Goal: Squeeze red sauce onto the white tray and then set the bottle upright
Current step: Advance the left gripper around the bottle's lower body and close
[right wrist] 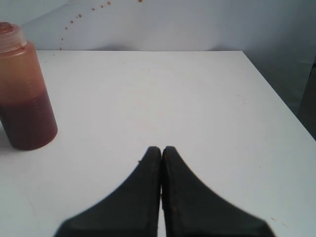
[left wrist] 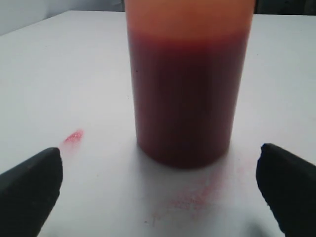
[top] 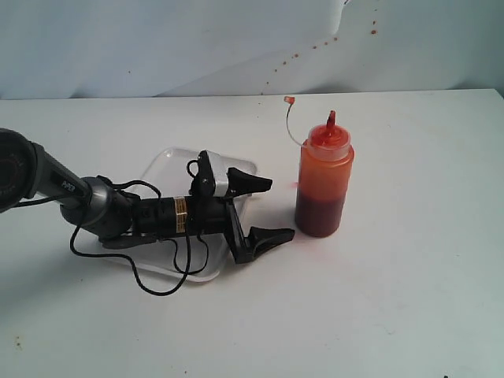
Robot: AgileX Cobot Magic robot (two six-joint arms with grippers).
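The bottle [top: 324, 177] stands upright on the table to the right of the white tray [top: 167, 160], its red nozzle up and its small cap [top: 289, 101] hanging off a thin strap. My left gripper [top: 279, 209] lies low over the tray's right end, open, its fingertips a little short of the bottle and not touching it. In the left wrist view the bottle's dark red lower part [left wrist: 185, 98] fills the middle, ahead of the open left gripper [left wrist: 159, 173]. My right gripper [right wrist: 161, 150] is shut on nothing, with the bottle [right wrist: 24, 98] well off to one side. The arm hides most of the tray, and no red sauce shows there.
Faint pinkish smears [left wrist: 74, 137] mark the table beside the bottle and in front of it [left wrist: 197, 197]. Red specks dot the pale back wall [top: 315, 47]. A black cable [top: 157, 287] loops from the left arm over the tray's front rim. The table's back edge [right wrist: 276, 98] runs well behind the bottle and tray.
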